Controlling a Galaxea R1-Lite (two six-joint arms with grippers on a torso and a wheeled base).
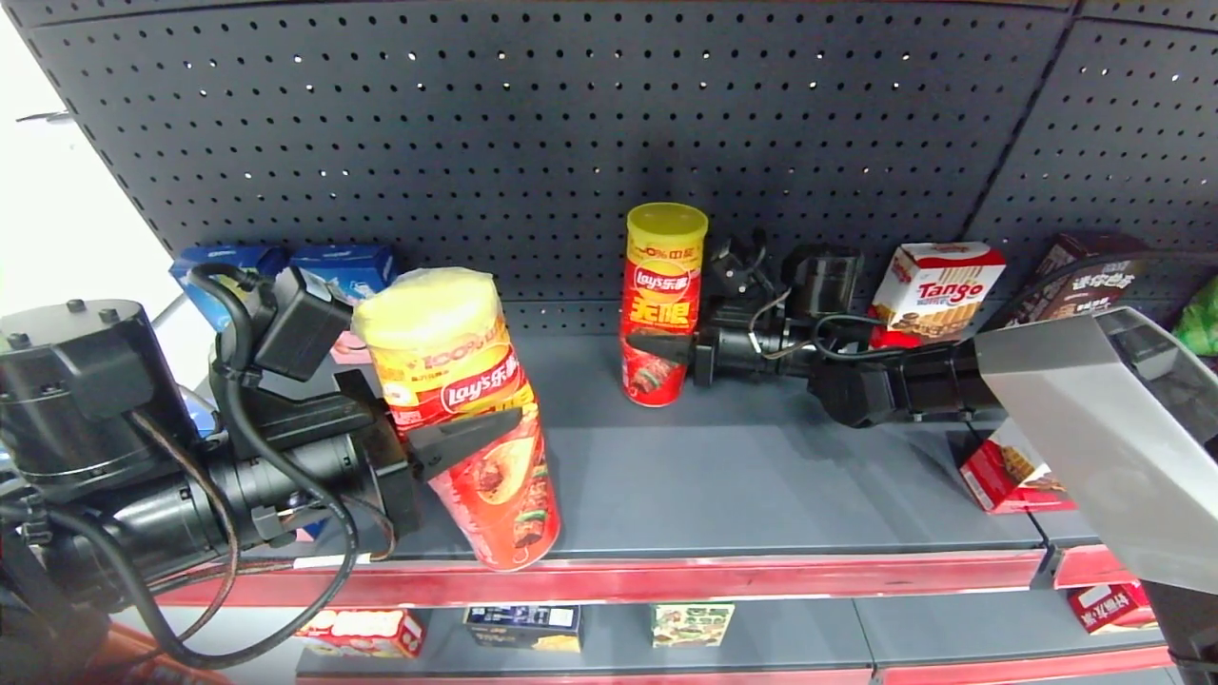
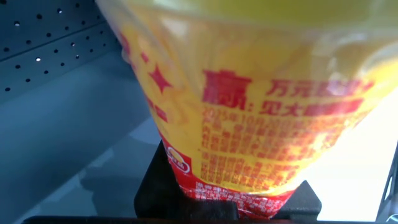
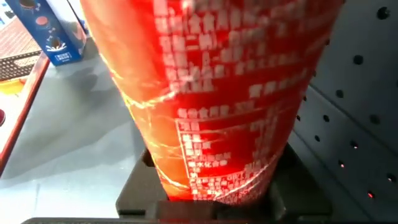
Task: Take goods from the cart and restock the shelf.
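Note:
Two tall chips cans, yellow on top and red below, are each in a gripper. The near can [image 1: 457,409] leans over the shelf's front left, and my left gripper [image 1: 447,430] is shut on its middle. The left wrist view has this can [image 2: 261,112] close up between the dark fingers [image 2: 168,193]. The far can [image 1: 661,300] stands upright on the grey shelf board [image 1: 761,476] near the pegboard. My right gripper [image 1: 658,348] is shut on its lower half, and the can [image 3: 217,93] is seen close up from the right wrist.
Blue boxes [image 1: 238,262] stand at the back left, one also in the right wrist view [image 3: 59,31]. A wafer box [image 1: 937,285] and a brown box [image 1: 1085,276] stand at the back right. A red box [image 1: 1013,471] lies at the right. Small boxes [image 1: 523,626] sit below the red shelf lip [image 1: 761,576].

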